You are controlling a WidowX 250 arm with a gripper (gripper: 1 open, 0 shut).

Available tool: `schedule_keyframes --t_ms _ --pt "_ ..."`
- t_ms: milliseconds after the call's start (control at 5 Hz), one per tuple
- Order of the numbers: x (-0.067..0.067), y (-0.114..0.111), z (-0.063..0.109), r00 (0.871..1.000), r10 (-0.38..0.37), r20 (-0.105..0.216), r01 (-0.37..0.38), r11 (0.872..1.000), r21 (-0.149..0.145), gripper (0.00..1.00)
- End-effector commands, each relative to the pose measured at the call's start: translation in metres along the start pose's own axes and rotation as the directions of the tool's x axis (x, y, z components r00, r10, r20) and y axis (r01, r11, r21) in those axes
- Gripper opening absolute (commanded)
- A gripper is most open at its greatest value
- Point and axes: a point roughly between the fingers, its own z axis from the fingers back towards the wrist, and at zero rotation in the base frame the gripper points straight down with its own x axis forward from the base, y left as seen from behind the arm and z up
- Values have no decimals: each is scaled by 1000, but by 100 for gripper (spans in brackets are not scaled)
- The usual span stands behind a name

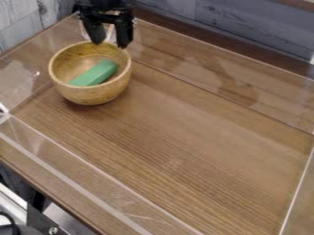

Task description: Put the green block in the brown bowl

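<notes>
The green block (pixel 94 73) lies tilted inside the brown bowl (pixel 73 93), which stands at the left of the wooden table. My black gripper (pixel 106 39) hangs just behind the bowl's far rim, pointing down. Its two fingers stand apart with nothing between them, so it is open and not touching the block.
A clear plastic wall (pixel 25 48) runs around the wooden tabletop (pixel 185 138). A grey plank backdrop (pixel 245 18) stands at the rear. Dark metal hardware (pixel 25 216) sits below the table's front left corner.
</notes>
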Motion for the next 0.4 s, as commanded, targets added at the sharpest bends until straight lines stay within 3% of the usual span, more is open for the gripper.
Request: schedule_keyframes --t_ms 0,200 --pt "6 -6 12 999 -19 37 18 1000 15 100" --pt "5 -8 8 999 -19 31 19 1000 11 100"
